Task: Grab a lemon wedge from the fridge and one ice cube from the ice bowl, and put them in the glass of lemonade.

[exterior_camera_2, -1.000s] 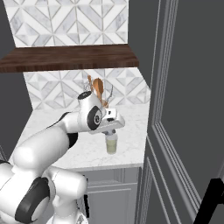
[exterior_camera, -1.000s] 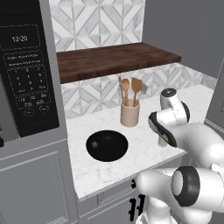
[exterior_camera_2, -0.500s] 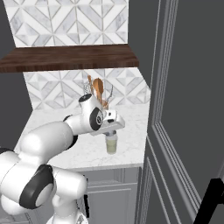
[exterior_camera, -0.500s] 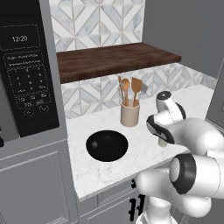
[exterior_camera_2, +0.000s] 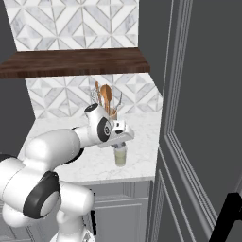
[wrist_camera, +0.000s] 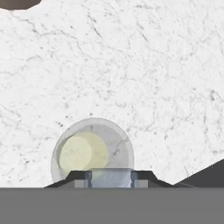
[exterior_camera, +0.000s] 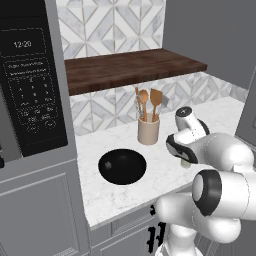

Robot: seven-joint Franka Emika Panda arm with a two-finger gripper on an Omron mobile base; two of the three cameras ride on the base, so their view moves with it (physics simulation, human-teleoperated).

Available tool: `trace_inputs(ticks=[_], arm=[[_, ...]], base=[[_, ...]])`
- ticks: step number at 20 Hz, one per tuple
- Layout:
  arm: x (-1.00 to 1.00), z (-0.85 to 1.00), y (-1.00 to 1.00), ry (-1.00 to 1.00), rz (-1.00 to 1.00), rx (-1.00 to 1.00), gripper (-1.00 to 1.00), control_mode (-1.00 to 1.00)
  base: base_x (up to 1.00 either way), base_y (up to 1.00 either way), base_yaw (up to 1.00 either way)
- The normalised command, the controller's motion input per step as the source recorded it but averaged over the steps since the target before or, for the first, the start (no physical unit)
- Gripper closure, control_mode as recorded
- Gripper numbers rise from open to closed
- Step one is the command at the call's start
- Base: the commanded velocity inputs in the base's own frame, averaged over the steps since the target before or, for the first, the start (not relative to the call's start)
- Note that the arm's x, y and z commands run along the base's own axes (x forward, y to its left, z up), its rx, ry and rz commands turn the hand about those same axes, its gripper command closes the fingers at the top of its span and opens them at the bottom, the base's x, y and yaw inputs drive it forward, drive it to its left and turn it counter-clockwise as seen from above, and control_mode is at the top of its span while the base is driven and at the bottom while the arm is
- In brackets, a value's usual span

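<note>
The glass of lemonade (exterior_camera_2: 120, 156) stands near the counter's front right corner, a clear tumbler of pale yellow-green liquid. My gripper (exterior_camera_2: 120, 143) hangs straight over it, pointing down. In the hand view the glass's round mouth (wrist_camera: 92, 151) lies just ahead of my gripper (wrist_camera: 111, 178), which is shut on a pale bluish ice cube (wrist_camera: 111, 177). The black ice bowl (exterior_camera: 122, 166) sits on the counter to the left. In the left base view my arm hides most of the glass (exterior_camera: 186, 163). The dark grey fridge (exterior_camera_2: 203, 118) rises at the right. The lemon wedge is out of view.
A beige crock of wooden utensils (exterior_camera: 149, 131) stands behind the bowl against the tiled wall. A dark wooden shelf (exterior_camera: 130, 67) hangs above the counter. A black microwave (exterior_camera: 30, 85) fills the left side. The marble counter (exterior_camera_2: 142, 137) ends at the fridge.
My elbow and forearm have swung a little, while the hand stays over the glass. The grip on the ice cube is unchanged.
</note>
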Motion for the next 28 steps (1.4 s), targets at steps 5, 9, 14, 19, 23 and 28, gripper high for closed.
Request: trace_inputs(ticks=[5,9,14,19,23,28], arm=[[0.15,-0.12,0.04,0.01,0.0,-0.02,1.0,-1.0],[0.21,-0.11,0.0,0.0,0.0,-0.01,1.0,-1.0],[0.2,-0.13,0.0,0.0,0.0,-0.01,1.0,-1.0],[-0.04,0.01,0.0,0.0,0.0,0.0,-1.0,-1.0],[-0.13,0.02,-0.01,0.0,0.0,0.0,-1.0,-1.0],[0.0,0.0,0.0,0.0,0.0,0.0,-1.0,-1.0]], base=[[0.0,0.0,0.0],[0.0,0.0,0.0],[0.0,0.0,0.0],[0.0,0.0,0.0],[0.0,0.0,0.0],[0.0,0.0,0.0]])
